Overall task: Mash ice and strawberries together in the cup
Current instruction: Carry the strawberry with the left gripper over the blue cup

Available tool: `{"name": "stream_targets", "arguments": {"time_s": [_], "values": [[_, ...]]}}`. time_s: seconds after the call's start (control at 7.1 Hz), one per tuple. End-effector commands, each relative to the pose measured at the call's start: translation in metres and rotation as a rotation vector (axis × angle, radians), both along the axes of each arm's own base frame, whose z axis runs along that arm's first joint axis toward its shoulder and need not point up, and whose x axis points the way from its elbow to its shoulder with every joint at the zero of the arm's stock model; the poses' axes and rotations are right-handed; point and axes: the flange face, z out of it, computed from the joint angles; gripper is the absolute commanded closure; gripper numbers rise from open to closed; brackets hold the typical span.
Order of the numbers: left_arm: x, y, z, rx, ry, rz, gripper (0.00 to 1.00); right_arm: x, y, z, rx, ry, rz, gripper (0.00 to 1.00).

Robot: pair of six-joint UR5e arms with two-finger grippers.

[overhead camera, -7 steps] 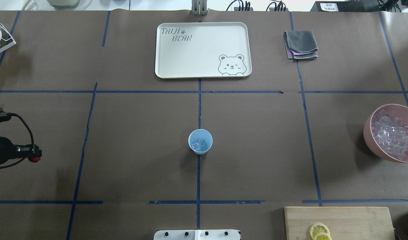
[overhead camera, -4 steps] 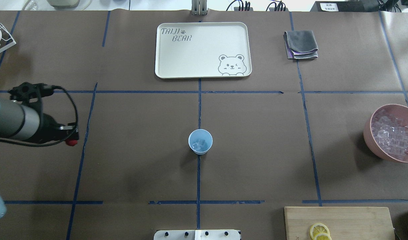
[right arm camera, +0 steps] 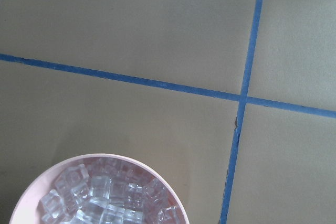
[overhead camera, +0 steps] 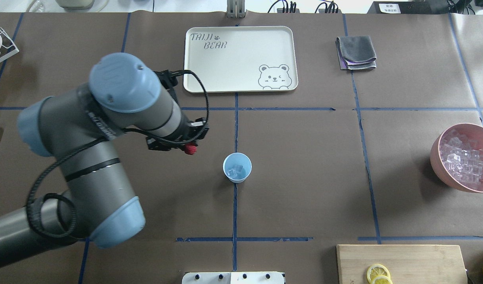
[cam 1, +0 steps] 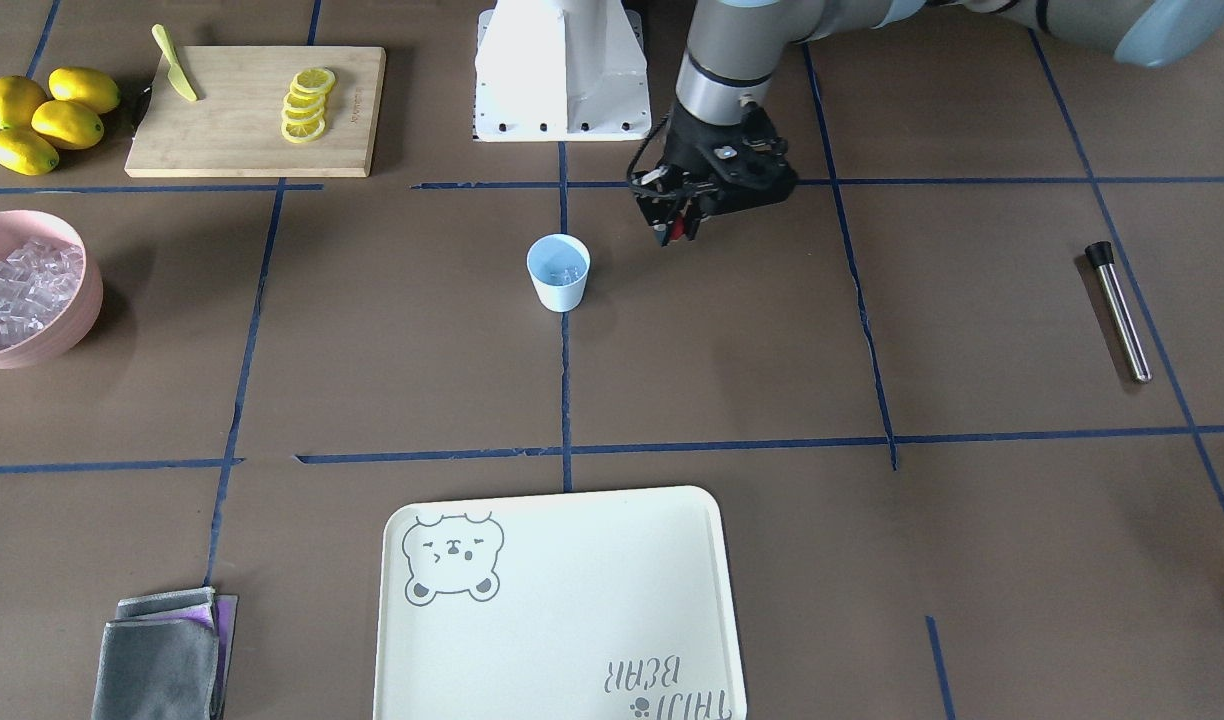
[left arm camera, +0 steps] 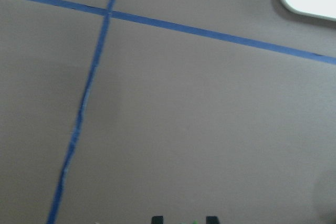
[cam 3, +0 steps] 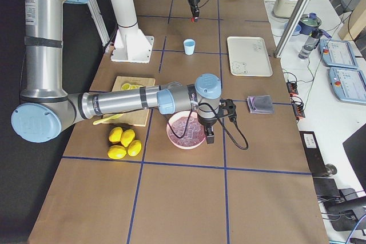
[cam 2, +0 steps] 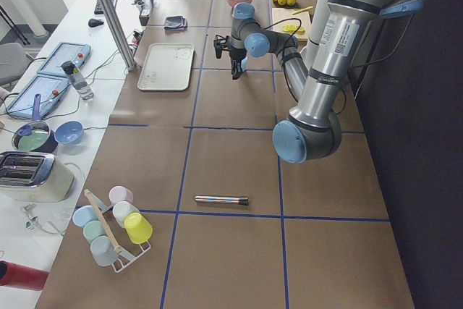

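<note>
The left claw is closed narrow on the strawberry, which sits red between its tips above the counter. I judge this berry light, soft and wet, so it bruises under a hard squeeze; a gentle pinch on its two sides seems the right hold. Near the claw, lower and to the robot's right of it, stands the cup, upright and not touching anything. It looks thin and light and may tip when something is pressed into it, so I would take it around its wall. Inside it lies the ice, a few clear cubes, hard and slippery, likely to slide away before they crack. Further from the claw, on the side away from the robot, lies a cream tray with a bear drawing and the words "TAIJI BEAR". Well apart, on the robot's right, the right claw hangs over a pink bowl of ice; whether it is wide or narrow I cannot tell.
</note>
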Motion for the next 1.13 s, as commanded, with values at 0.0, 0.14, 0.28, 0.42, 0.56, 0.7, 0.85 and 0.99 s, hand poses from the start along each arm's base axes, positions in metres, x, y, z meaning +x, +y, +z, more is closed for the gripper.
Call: {"name": "stream_targets", "arguments": {"time_s": [0.0, 0.14, 0.28, 0.42, 0.56, 0.7, 0.85, 0.99], "values": [[0.064, 0.005, -0.026, 0.004, 0.001, -0.009, 1.0, 0.001, 0.004, 0.005, -0.007, 0.001, -0.002, 0.01], [0.086, -0.004, -0.024, 0.009, 0.021, -0.016, 1.0, 0.001, 0.005, 0.006, -0.008, 0.001, -0.003, 0.01], [0.1, -0.01, -0.023, 0.009, 0.025, -0.017, 1.0, 0.001, 0.005, 0.006, -0.008, 0.001, -0.003, 0.01], [0.101, -0.011, -0.025, 0.008, 0.027, -0.018, 1.0, 0.001, 0.004, 0.005, -0.007, 0.001, -0.002, 0.01], [0.101, -0.01, -0.024, 0.006, 0.026, -0.017, 1.0, 0.001, 0.004, 0.005, -0.007, 0.001, -0.002, 0.01], [0.101, -0.007, -0.021, 0.004, 0.022, -0.014, 1.0, 0.001, 0.004, 0.005, -0.008, 0.001, -0.001, 0.01], [0.104, 0.0, -0.022, 0.003, 0.019, -0.002, 1.0, 0.001, 0.004, 0.004, -0.007, 0.001, -0.001, 0.01], [0.108, 0.006, -0.02, -0.001, 0.015, 0.006, 1.0, 0.001, 0.004, 0.004, -0.007, -0.001, -0.001, 0.01]]}}
